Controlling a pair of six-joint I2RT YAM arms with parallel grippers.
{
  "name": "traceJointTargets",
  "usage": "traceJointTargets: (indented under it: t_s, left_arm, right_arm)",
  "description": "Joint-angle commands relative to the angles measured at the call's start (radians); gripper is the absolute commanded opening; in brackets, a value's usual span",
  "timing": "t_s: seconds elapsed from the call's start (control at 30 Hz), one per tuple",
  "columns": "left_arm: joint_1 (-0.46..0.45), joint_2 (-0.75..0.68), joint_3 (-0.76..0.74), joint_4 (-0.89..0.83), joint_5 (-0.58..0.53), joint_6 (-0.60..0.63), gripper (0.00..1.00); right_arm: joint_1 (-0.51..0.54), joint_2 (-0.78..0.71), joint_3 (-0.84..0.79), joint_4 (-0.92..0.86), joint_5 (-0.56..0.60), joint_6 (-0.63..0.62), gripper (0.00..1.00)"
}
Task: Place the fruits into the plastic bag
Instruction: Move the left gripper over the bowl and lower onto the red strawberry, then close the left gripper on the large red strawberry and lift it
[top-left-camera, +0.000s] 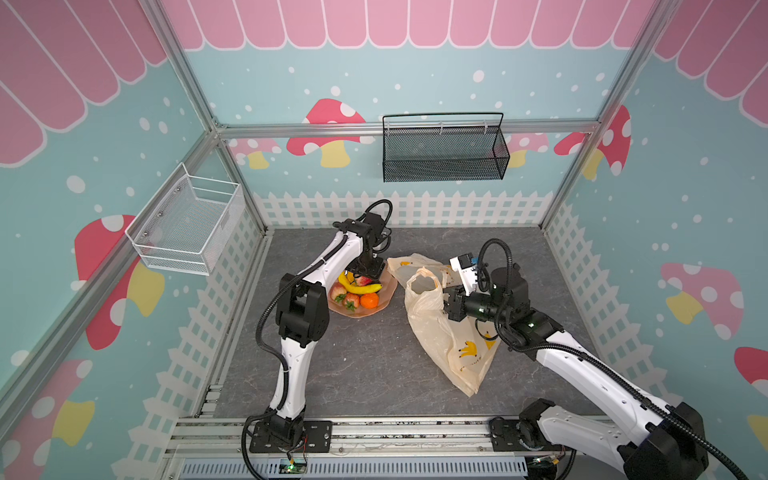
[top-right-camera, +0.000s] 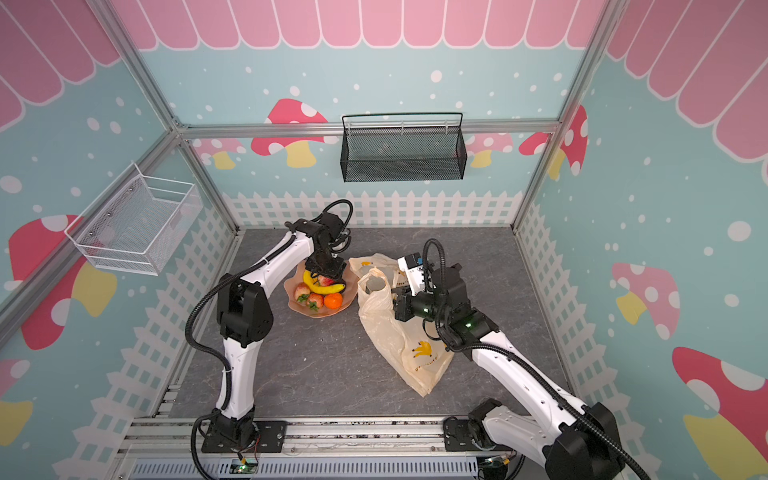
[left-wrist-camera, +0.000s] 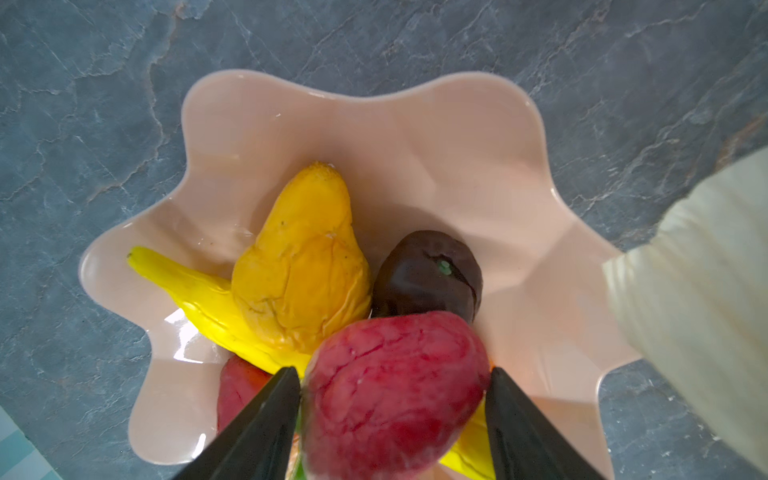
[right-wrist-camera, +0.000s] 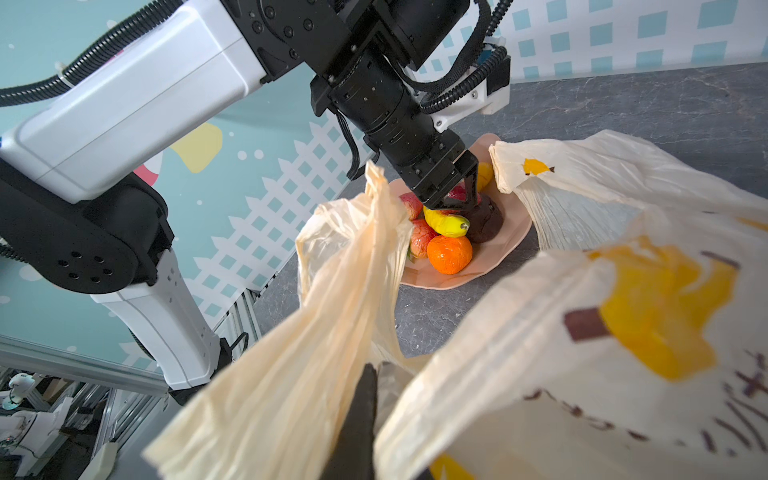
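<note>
While left end effector (left-wrist-camera: 394, 370) gapes astride strawberry (left-wrist-camera: 386, 415), right end effector (right-wrist-camera: 368, 382) pinching plastic bag (right-wrist-camera: 519, 332)

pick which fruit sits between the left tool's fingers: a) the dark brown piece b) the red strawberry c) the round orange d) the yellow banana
b: the left wrist view shows the left tool with a black finger on each side of the red strawberry.
</note>
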Motion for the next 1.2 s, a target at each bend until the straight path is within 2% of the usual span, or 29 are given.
traceJointTargets:
  t_s: [0.0,0.33,0.73,1.0,1.17]
  left_arm:
    - [0.004,-0.002,-0.020,-0.015,-0.019,0.003,0.71]
    - [0.006,-0.011,-0.038,-0.014,-0.021,-0.012,0.71]
    - [0.009,-0.039,-0.019,-0.009,-0.002,-0.022,0.55]
    - [0.033,-0.140,0.019,-0.009,0.024,-0.078,0.53]
    - [0.045,-0.222,0.048,0.006,0.082,-0.091,0.53]
  right_arm:
    - [0.003,-0.004,0.008,-0.010,0.001,-0.018,0.00]
    - [0.004,-0.012,0.005,-0.016,0.011,-0.018,0.00]
    - [0.004,-0.016,0.007,-0.030,0.031,-0.015,0.00]
    - [0.004,-0.023,0.008,-0.035,0.031,-0.015,0.00]
    - [0.004,-0.026,0.005,-0.037,0.029,-0.013,0.00]
